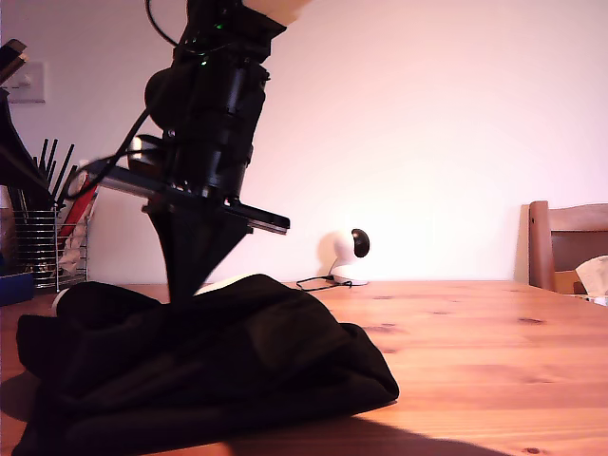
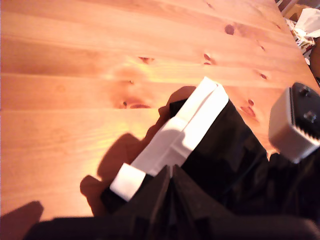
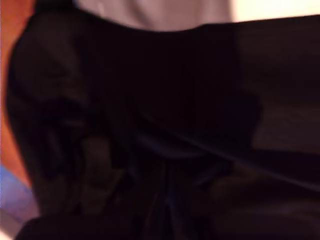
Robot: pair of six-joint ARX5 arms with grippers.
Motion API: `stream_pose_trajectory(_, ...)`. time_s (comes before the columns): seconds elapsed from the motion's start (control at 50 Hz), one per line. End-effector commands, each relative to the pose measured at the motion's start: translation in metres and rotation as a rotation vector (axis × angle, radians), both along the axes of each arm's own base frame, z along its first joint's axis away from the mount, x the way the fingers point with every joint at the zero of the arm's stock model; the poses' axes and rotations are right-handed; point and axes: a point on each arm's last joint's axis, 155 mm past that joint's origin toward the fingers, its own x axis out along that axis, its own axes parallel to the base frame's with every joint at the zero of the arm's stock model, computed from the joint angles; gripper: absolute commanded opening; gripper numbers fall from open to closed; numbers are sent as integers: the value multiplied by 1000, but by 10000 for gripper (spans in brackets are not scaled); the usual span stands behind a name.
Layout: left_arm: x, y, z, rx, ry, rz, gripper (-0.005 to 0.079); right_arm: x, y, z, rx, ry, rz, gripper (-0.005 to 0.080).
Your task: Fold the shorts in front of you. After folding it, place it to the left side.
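The shorts [image 1: 209, 361] lie as a rumpled black heap on the wooden table [image 1: 475, 361] at the exterior view's left. An arm [image 1: 204, 123] comes down onto the heap there, and a dark cone runs from it to the fabric. The wrist views do not settle which arm it is. My first gripper [image 2: 255, 107] is closed low over the table. Its dark fingers meet at the bottom centre of the first wrist view. In the second wrist view the shorts [image 3: 165, 125] fill the blurred picture and hide the fingers.
A wire rack of utensils [image 1: 43, 237] and a blue object [image 1: 11, 285] stand at the exterior view's far left. A small white round device [image 1: 344, 255] with a cable sits at the back. A chair [image 1: 565, 242] and crumpled paper [image 1: 594, 275] are at the exterior view's right.
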Motion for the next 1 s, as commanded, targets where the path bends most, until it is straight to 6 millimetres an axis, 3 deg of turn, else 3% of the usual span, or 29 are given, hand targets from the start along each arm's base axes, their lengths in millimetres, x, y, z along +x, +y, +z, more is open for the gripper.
stream_pose_trajectory(0.0, -4, -1, -6, -3, 16, -2, -14, -8, -8, -26, -58, 41, 9, -13)
stream_pose_trajectory(0.12, -4, -1, -6, -3, 16, -2, -14, -17, -13, -38, -102, 56, 23, -13)
stream_pose_trajectory(0.24, -3, -1, -6, -3, 16, 0, -14, -23, -1, -42, -76, 57, 18, -13)
stream_pose_trajectory(0.4, -2, 4, -4, -7, 16, 17, -14, -62, 72, -16, 235, 253, 0, -13)
stream_pose_trajectory(0.5, 1, 7, 3, -20, 11, 32, -13, -80, 96, 0, 345, 347, 4, -13)
stream_pose_trajectory(0.76, 8, 12, 35, -43, -17, 33, -13, -97, 109, 18, 436, 445, 39, -13)
stream_pose_trajectory(0.98, 0, 0, 36, -64, 3, -17, -13, -96, 94, 40, 514, 582, 40, -13)
